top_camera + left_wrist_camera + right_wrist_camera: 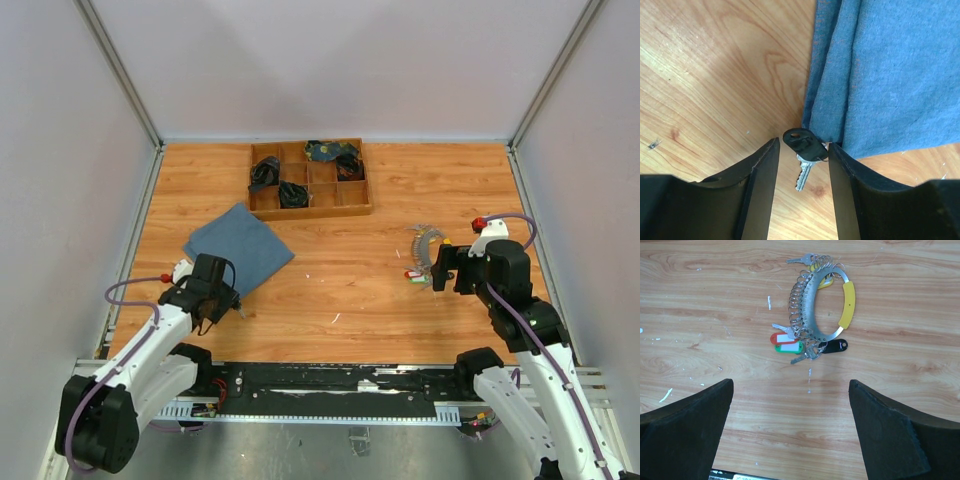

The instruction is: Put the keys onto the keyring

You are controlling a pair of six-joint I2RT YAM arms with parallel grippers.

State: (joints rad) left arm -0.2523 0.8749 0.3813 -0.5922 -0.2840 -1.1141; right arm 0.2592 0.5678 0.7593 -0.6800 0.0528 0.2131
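Observation:
The keyring (809, 300) is a silver loop with a curved yellow piece (847, 301), lying flat on the wooden table; it also shows in the top view (428, 248). The keys (796, 342) hang on it in a fanned bunch, with red, green and black tags at its near end. My right gripper (790, 387) is wide open and empty, high above the table. One loose key with a black head (807, 148) lies at the blue cloth's corner. My left gripper (803, 141) is low over it, jaws apart on either side of it, the right finger (845, 170) about touching the head.
A blue cloth (238, 248) lies at the left, beside my left gripper (230, 306). A wooden compartment tray (310, 212) with dark items stands at the back centre. My right gripper (438, 272) is on the right, and grey walls enclose the table.

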